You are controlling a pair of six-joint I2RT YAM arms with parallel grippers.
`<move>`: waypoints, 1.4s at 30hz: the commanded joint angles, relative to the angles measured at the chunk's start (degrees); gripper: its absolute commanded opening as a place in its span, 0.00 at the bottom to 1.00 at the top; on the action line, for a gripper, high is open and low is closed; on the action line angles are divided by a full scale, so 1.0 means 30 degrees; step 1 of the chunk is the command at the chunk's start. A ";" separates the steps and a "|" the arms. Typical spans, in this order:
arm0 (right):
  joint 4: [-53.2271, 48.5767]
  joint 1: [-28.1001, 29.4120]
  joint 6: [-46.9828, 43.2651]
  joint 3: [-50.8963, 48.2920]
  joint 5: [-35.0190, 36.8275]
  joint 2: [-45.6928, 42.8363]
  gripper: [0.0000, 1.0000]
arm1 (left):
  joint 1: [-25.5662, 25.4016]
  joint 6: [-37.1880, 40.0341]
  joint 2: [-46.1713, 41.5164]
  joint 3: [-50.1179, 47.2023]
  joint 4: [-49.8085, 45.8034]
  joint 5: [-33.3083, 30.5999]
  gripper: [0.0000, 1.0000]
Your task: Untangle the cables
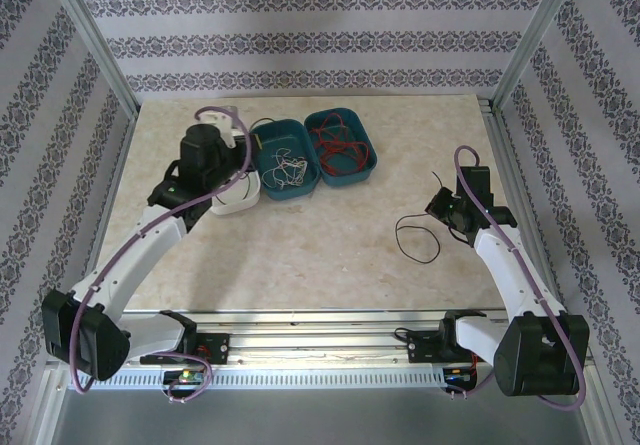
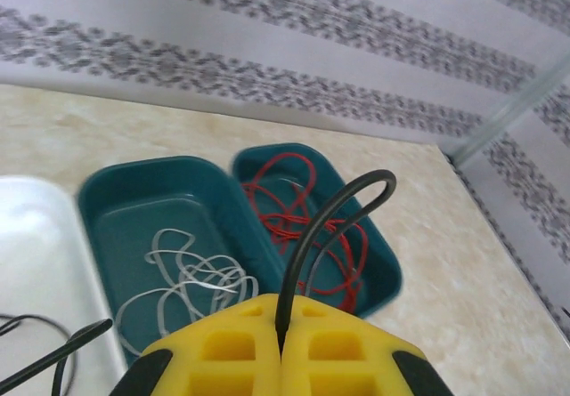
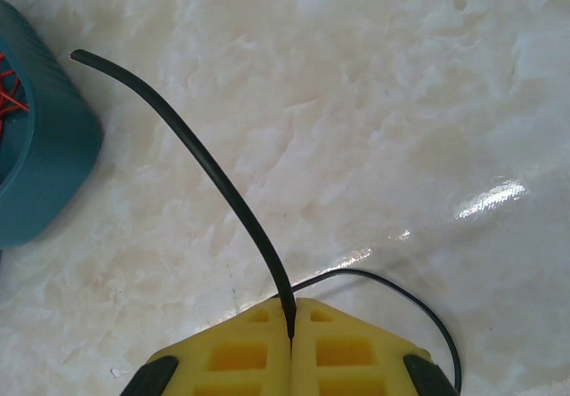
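Note:
My left gripper (image 2: 283,338) is shut on a black cable (image 2: 329,214) that arches up out of its yellow fingertips, above the near edge of two teal bins. White cables (image 2: 191,280) lie in the left teal bin (image 1: 262,160), red cables (image 2: 294,209) in the right teal bin (image 1: 372,165). Another black cable (image 2: 44,351) lies in the white tray (image 2: 36,262). My right gripper (image 3: 291,320) is shut on a second black cable (image 3: 205,165), low over the table; its loop (image 1: 415,240) rests on the table to the left of that gripper (image 1: 445,208).
The left arm (image 1: 205,155) reaches over the white tray (image 1: 240,203). A corner of the right teal bin (image 3: 44,165) sits at the left edge of the right wrist view. Metal frame posts and patterned walls enclose the marble tabletop (image 1: 330,265).

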 commanded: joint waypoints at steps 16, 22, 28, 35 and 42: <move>0.0037 -0.0166 -0.0010 -0.0345 0.0372 -0.0228 0.00 | 0.3517 0.0687 -0.3432 0.0566 -0.6461 -0.5557 0.00; 0.0156 -0.0178 0.0087 -0.0431 0.0226 -0.0060 0.00 | 0.3525 0.0783 -0.2777 0.0619 -0.6516 -0.5907 0.00; 0.0144 -0.0171 0.0150 -0.0486 0.0250 -0.0126 0.00 | 0.3528 0.0749 -0.1640 0.0659 -0.5799 -0.4925 0.00; 0.0203 -0.0144 0.0247 -0.0622 0.0247 -0.0132 0.00 | 0.3524 0.1086 -0.0139 0.1248 -0.5674 -0.5316 0.00; 0.0166 -0.0166 0.0253 -0.0636 0.0228 -0.0039 0.00 | 0.3545 0.2092 0.0461 0.2768 -0.6528 -0.6871 0.00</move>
